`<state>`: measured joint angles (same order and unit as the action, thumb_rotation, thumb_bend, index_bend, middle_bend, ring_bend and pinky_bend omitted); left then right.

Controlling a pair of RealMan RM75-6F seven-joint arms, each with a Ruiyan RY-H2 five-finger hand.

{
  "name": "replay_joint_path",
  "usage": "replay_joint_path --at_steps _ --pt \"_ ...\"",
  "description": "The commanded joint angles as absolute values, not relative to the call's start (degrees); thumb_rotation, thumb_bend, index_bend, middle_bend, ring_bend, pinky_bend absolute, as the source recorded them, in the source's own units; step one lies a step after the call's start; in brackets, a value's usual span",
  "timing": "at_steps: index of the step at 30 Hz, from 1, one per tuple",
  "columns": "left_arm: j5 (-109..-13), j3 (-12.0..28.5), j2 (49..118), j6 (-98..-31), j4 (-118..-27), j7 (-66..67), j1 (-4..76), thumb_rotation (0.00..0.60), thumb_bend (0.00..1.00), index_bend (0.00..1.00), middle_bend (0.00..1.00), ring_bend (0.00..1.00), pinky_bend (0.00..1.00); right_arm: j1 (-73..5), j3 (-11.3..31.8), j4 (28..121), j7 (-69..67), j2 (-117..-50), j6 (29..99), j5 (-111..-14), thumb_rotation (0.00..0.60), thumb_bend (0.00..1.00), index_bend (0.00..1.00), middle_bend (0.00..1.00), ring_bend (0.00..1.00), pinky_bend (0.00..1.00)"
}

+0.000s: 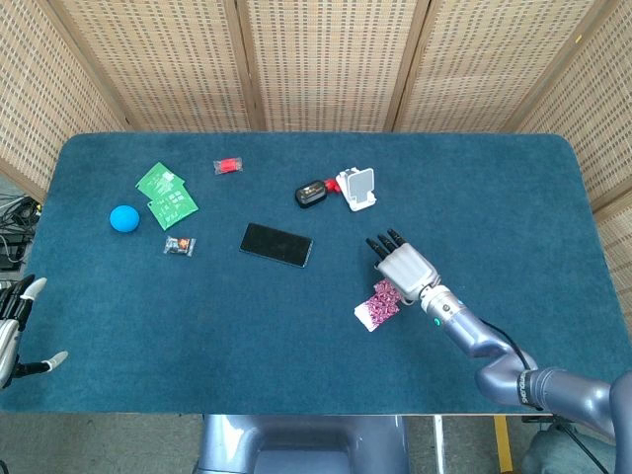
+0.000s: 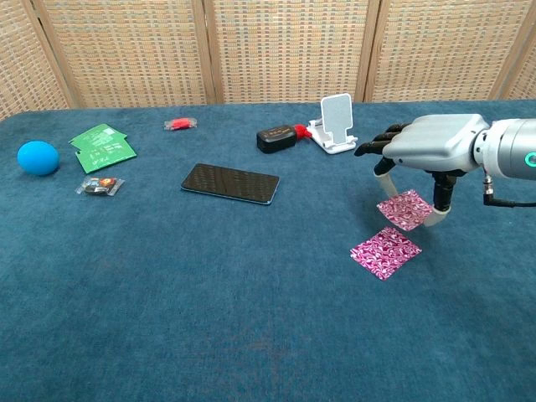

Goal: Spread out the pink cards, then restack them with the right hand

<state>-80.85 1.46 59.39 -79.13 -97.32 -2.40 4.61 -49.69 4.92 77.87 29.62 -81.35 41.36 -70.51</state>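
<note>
Two pink patterned cards show on the blue table. One pink card (image 2: 385, 252) (image 1: 372, 314) lies flat right of the table's middle. My right hand (image 2: 427, 144) (image 1: 402, 268) holds the second pink card (image 2: 404, 208) (image 1: 384, 292) between thumb and fingertips, lifted and tilted just above the lying card's far corner. My left hand (image 1: 18, 326) hangs at the table's left edge in the head view, fingers spread, holding nothing.
A black phone (image 2: 230, 182) lies mid-table. Behind it stand a white phone stand (image 2: 334, 123), a black case (image 2: 275, 139) and a red piece. At the left are green cards (image 2: 102, 146), a blue ball (image 2: 38, 157), a wrapped candy (image 2: 100, 186) and a red candy (image 2: 181, 124).
</note>
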Motion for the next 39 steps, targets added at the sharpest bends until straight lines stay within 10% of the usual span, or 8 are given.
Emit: replay_joint_path --at_steps 1,39 --pt "-81.2 1.3 59.2 -79.1 -97.0 -3.2 4.6 0.600 0.00 0.00 0.00 0.00 0.00 -50.2 4.9 83.0 36.1 -81.2 42.4 -65.5 0.600 0.29 0.54 0.08 0.06 0.06" --pt "-80.7 1.3 58.7 -78.8 -95.9 -5.6 4.4 0.600 0.00 0.00 0.00 0.00 0.00 -56.3 -0.4 83.4 53.2 -88.8 47.2 -50.9 0.600 0.29 0.55 0.09 0.06 0.08"
